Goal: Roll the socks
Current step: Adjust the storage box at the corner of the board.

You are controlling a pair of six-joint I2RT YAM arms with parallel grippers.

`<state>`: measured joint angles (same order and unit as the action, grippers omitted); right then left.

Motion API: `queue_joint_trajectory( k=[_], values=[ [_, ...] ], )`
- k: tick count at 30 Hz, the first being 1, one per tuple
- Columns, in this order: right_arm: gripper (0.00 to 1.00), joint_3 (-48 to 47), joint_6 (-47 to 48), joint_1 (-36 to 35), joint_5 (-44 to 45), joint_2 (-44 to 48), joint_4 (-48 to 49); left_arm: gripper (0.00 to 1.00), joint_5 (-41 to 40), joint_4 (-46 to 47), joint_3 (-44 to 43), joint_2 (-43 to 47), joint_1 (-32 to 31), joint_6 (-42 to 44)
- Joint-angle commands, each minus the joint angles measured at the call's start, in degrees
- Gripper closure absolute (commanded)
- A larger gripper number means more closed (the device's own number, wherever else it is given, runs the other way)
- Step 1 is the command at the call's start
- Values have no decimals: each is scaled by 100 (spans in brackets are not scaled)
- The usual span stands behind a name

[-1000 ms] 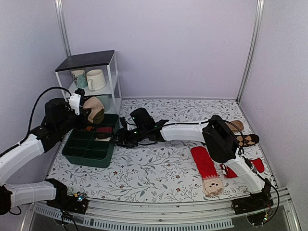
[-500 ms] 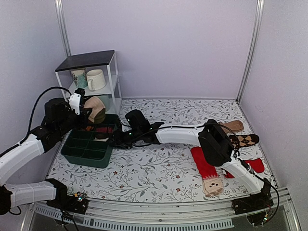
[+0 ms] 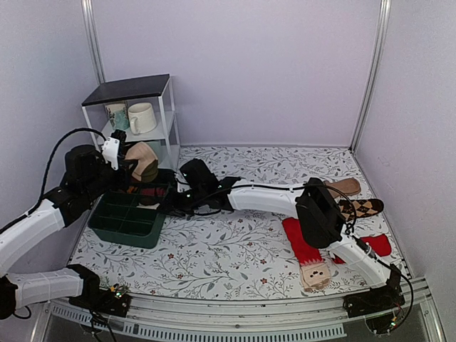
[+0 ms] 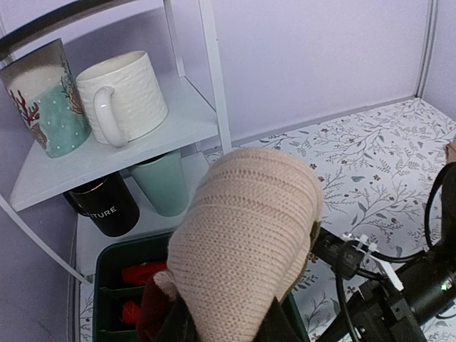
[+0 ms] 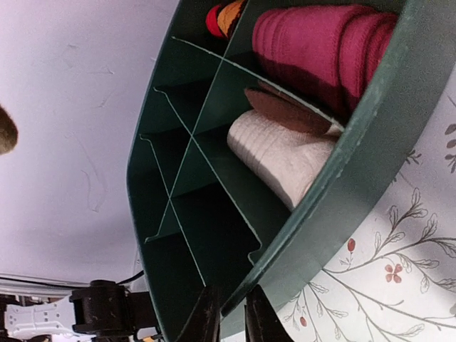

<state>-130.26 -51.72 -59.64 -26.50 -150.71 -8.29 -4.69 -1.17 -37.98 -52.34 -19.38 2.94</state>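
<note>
The socks (image 3: pixel 142 162), a tan-beige knitted pair rolled into a bundle, hang above the far end of the green divided tray (image 3: pixel 127 222). My left gripper (image 3: pixel 132 172) is shut on them. In the left wrist view the socks (image 4: pixel 249 235) fill the centre, with a dark maroon roll in the tray at the lower left, and they hide most of the left gripper (image 4: pixel 228 329). My right gripper (image 3: pixel 169 204) reaches across the table and is shut on the tray's right rim (image 5: pixel 342 192). The right gripper (image 5: pixel 229 313) has one finger inside the wall and one outside.
The tray holds a magenta roll (image 5: pixel 313 43) and a beige roll with brown (image 5: pixel 278 153). A white shelf (image 3: pixel 135 114) with mugs (image 4: pixel 121 100) stands behind the tray. Red face-patterned socks (image 3: pixel 306 249) and a brown argyle sock (image 3: pixel 363 206) lie at the right.
My right gripper slid left to the tray and closed on its rim, and the tray shifted slightly left. The left arm with the sock roll stayed put.
</note>
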Motion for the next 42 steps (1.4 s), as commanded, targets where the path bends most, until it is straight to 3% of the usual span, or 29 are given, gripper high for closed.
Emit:
queue_joint_trajectory(
  k=[1,5,8,12,19,35,39,42],
  values=[
    [94,-317,451,-173,705,-220,-650,100,68,161,16,133,-83,-53],
    [97,-216,772,-261,1438,-8,-1194,100,-167,103,9,164,-93,-142],
    [96,348,1169,-355,1966,443,-1012,100,-334,91,29,147,-95,-208],
    [76,578,1288,-389,2285,805,-907,100,-452,50,11,93,-94,-263],
    [61,94,1425,-550,2523,735,-1176,100,-624,-80,39,38,-124,-376],
    [60,-806,1063,-707,2313,-66,-1190,100,-982,-178,141,92,-388,-489],
    [60,-772,1109,-711,2582,-21,-1420,100,-1096,-248,197,44,-452,-524],
    [57,-210,1153,-695,2812,343,-1340,100,-1213,-199,367,-53,-462,-602]
  ],
)
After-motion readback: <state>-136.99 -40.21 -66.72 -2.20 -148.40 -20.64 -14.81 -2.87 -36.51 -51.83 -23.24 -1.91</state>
